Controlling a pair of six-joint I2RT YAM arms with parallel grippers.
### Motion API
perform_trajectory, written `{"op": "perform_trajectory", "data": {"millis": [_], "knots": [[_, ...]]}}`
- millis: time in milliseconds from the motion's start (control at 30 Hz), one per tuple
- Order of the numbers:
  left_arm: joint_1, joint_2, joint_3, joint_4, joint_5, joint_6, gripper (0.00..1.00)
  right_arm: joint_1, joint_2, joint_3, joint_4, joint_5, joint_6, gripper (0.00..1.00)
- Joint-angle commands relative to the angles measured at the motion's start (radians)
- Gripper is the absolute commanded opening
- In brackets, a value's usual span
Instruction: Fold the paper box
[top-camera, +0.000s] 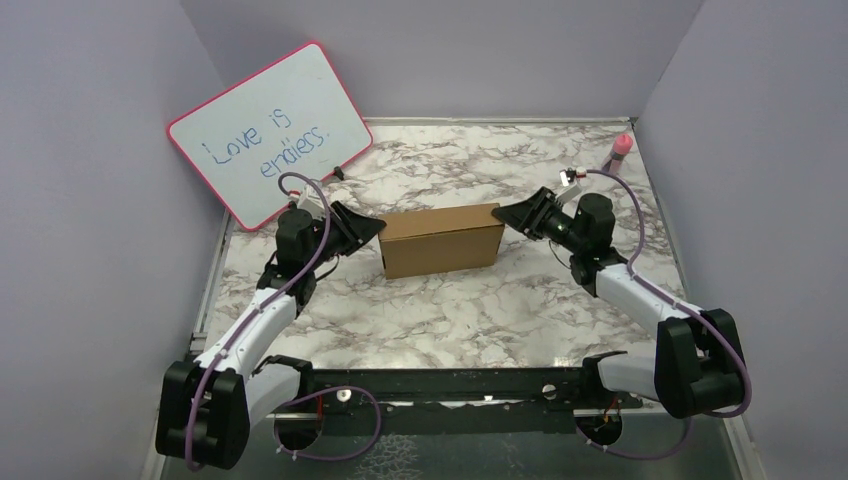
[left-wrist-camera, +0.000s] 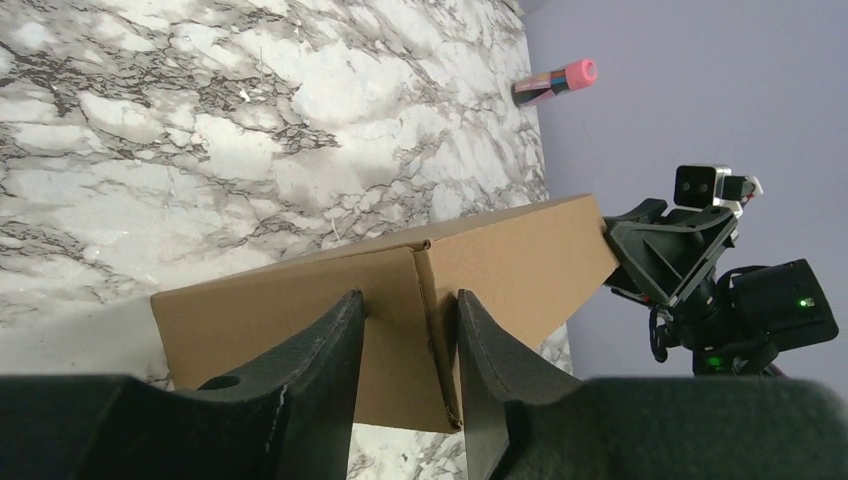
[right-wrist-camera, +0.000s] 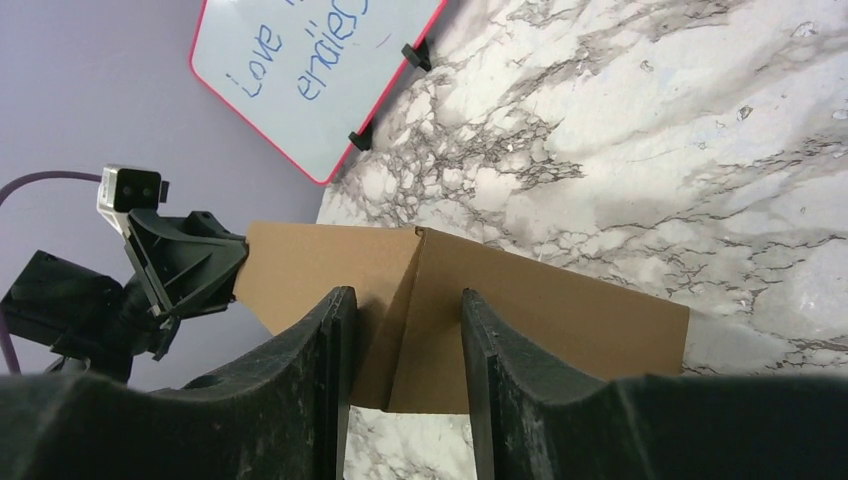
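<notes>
**Paper box (top-camera: 443, 240) formed and shut, a hand at each end**
The box sits mid-surface (top-camera: 450, 320) as a closed rectangular block with no loose flap showing, so folding looks nearly done; any last tucking at the ends is hidden. The left hand (top-camera: 377, 228) and right hand (top-camera: 500, 214) meet its left and right ends, the left opening astride a corner, the right still clasping its end.

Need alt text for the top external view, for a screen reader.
A plain brown cardboard box sits on the marble-patterned tabletop, the left gripper at its left end and the right gripper at its right end. A pink-framed whiteboard reading "Love is endless." leans at the back left.
</notes>
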Motion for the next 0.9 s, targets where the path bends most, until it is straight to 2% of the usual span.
{"op": "perform_trajectory", "data": {"millis": [0,133,367,633,733,867], "knots": [[-0.003,0.074,-0.11,-0.236,-0.096,0.034,0.38,-0.003,0.073,-0.102,-0.267,0.065,-0.113,0.16],[0.004,0.105,-0.082,-0.187,-0.085,0.03,0.38,-0.003,0.102,-0.107,-0.281,0.074,-0.124,0.09],[0.024,0.138,-0.001,-0.197,-0.105,0.069,0.38,-0.003,0.114,-0.145,-0.322,0.132,-0.16,0.08],[0.041,0.186,0.05,-0.214,-0.17,0.126,0.38,-0.027,0.062,-0.084,-0.34,-0.017,-0.149,0.08],[0.043,0.192,0.063,-0.214,-0.169,0.136,0.38,-0.077,0.058,-0.047,-0.374,-0.077,-0.161,0.08],[0.043,0.218,0.098,-0.229,-0.158,0.163,0.39,-0.081,0.065,-0.029,-0.385,-0.131,-0.186,0.08]]}}
